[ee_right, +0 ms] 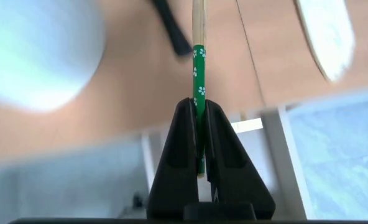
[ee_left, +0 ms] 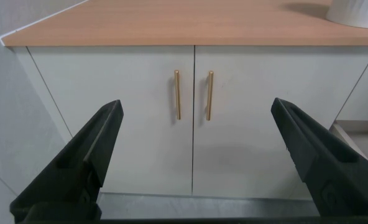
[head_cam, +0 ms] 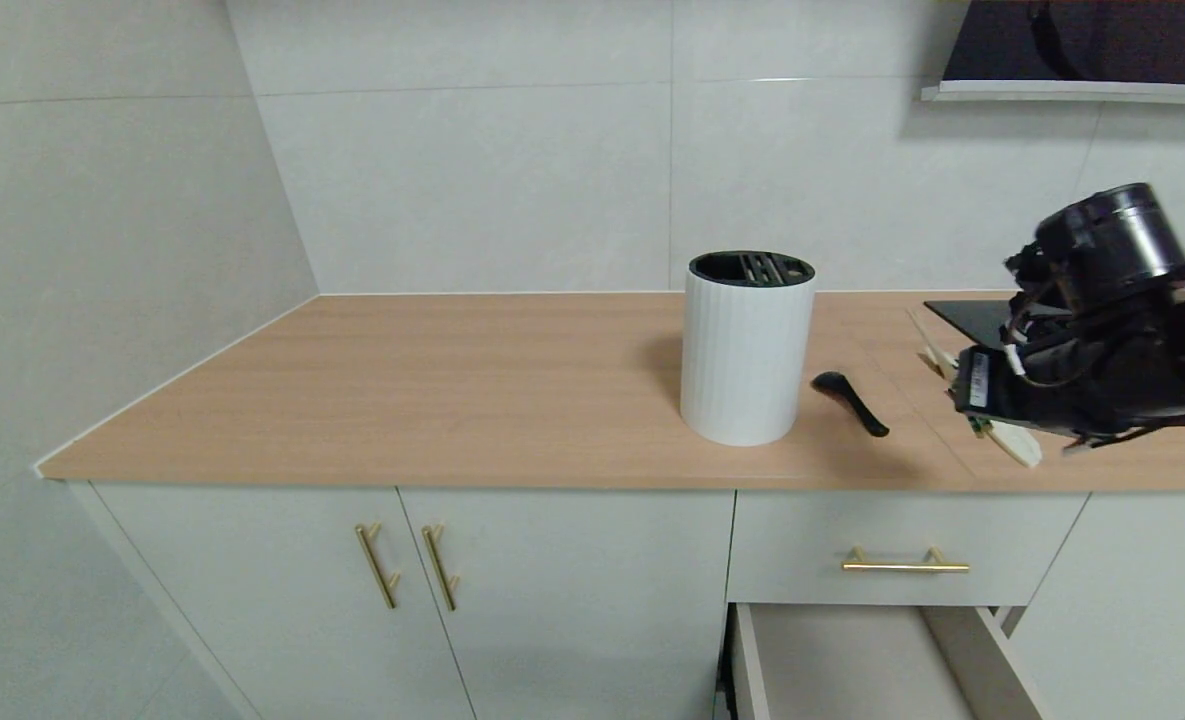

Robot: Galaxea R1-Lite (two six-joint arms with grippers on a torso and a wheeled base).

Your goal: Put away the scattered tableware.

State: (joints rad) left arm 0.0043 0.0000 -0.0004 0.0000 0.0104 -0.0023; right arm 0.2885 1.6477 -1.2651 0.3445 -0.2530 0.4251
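Countertop (head_cam: 452,400) | holder (head_cam: 747,350) — black spoon (head_cam: 852,403) beside | drawer (head_cam: 832,660) open | right jaws clamp chopstick (ee_right: 199,68)

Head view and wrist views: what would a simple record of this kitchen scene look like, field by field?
Surface: light wooden countertop
Holder: white ribbed cylindrical holder with black slotted top, upright on it
Loose items: black spoon lying to the holder's right; cream-coloured utensil farther right
Right gripper: shut on wooden chopstick with green flowered band
Left gripper: open, facing white cupboard doors
Drawer: white drawer below, open
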